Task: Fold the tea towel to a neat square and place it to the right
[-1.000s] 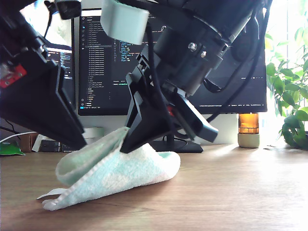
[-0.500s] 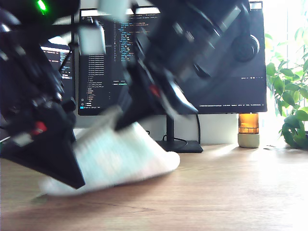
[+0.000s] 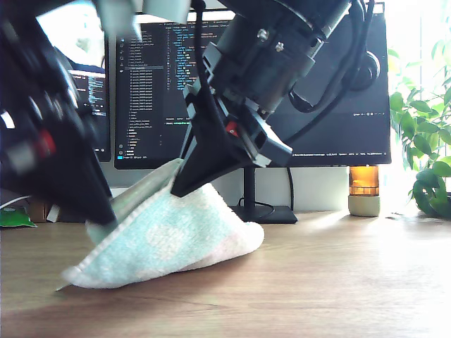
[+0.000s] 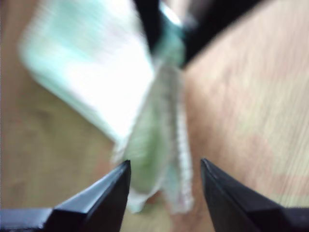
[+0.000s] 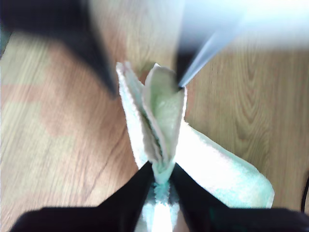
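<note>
Mint-green terry, the tea towel [image 3: 165, 236] lies folded on the wooden worktop [image 3: 338, 282], its raised edge pinched in my second gripper [image 5: 161, 178] while my first gripper [image 4: 164, 166] hangs with jaws spread around its other end.

The tea towel [image 3: 165, 236] lies on the wooden desk [image 3: 338, 282] toward the exterior view's left, its upper fold raised off the surface. My second gripper [image 5: 161, 180] pinches that raised fold from above, near the towel's middle. My first gripper [image 4: 164, 186] stands at the towel's end on the exterior view's left, jaws apart with the towel edge between them. Behind the towel stands a monitor [image 3: 282, 105] on its stand [image 3: 257, 211]. To the exterior view's right of the stand sits a small jar [image 3: 364, 190], and beyond it a plant [image 3: 423, 141] at that edge.
</note>
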Robot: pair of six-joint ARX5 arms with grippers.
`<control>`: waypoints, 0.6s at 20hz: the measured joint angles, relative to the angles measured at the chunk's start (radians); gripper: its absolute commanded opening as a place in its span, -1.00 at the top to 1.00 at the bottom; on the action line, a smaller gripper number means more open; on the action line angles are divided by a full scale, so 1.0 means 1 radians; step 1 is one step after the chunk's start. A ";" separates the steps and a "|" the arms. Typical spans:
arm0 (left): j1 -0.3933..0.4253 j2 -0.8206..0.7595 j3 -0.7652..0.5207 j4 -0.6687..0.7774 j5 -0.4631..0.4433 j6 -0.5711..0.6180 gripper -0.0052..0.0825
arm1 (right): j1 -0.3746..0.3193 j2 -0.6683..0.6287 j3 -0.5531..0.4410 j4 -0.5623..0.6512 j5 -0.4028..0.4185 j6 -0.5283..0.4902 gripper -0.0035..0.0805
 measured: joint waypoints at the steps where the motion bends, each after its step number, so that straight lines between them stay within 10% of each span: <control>1: 0.002 -0.022 0.000 -0.018 0.026 0.000 -0.06 | -0.003 0.000 0.000 0.000 0.000 0.000 0.94; 7: 0.051 -0.019 0.000 0.002 0.096 -0.002 -0.62 | -0.006 0.000 0.000 0.000 -0.002 0.001 0.94; 12: 0.092 -0.019 0.000 0.029 0.087 -0.027 -0.63 | -0.006 0.000 0.000 0.003 -0.002 0.003 0.94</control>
